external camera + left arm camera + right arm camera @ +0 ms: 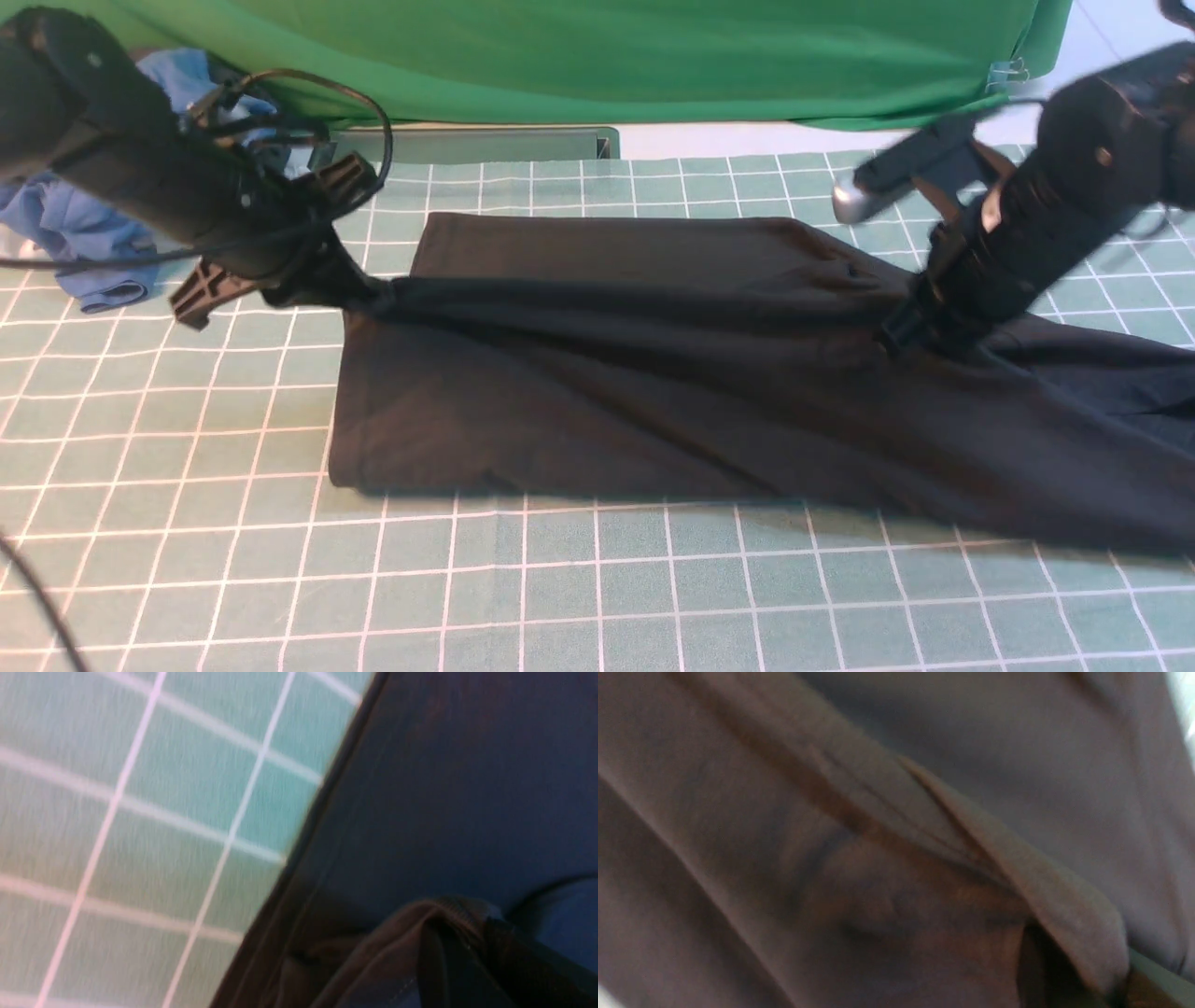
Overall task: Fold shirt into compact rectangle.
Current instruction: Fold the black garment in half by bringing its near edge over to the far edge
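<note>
The black shirt (597,392) lies across the green grid mat, its print hidden. A long fold of it is lifted and stretched taut between both arms. My left gripper (359,294) is shut on the shirt's left edge, where the cloth bunches to a point. In the left wrist view a ribbed hem of the shirt (448,914) is pinched between the dark fingers (514,956). My right gripper (910,331) is shut on the shirt near its right side. The right wrist view is filled by the shirt's cloth (878,826), a fold draped over the fingers (1045,970).
A blue garment (84,224) lies crumpled at the back left behind my left arm. A green backdrop (597,47) hangs behind the mat, with a grey rail (485,145) at its foot. A black cable (37,597) crosses the mat's near left corner.
</note>
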{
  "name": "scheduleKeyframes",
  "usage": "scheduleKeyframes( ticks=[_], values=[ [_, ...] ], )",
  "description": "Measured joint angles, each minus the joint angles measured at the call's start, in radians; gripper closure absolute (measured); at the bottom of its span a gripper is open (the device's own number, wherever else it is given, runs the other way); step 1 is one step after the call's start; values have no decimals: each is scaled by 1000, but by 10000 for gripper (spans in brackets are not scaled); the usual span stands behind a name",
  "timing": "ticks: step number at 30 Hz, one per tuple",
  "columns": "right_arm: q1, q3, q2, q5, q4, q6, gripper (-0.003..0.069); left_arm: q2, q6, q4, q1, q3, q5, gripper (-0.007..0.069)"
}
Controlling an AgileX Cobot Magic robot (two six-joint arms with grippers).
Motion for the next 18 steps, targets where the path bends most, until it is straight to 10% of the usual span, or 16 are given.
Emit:
scheduleKeyframes(
  ticks=[18],
  values=[
    [-86,-176,250,-271,-1,54,587,361,157,-107,1,-367,-88,603]
  ],
)
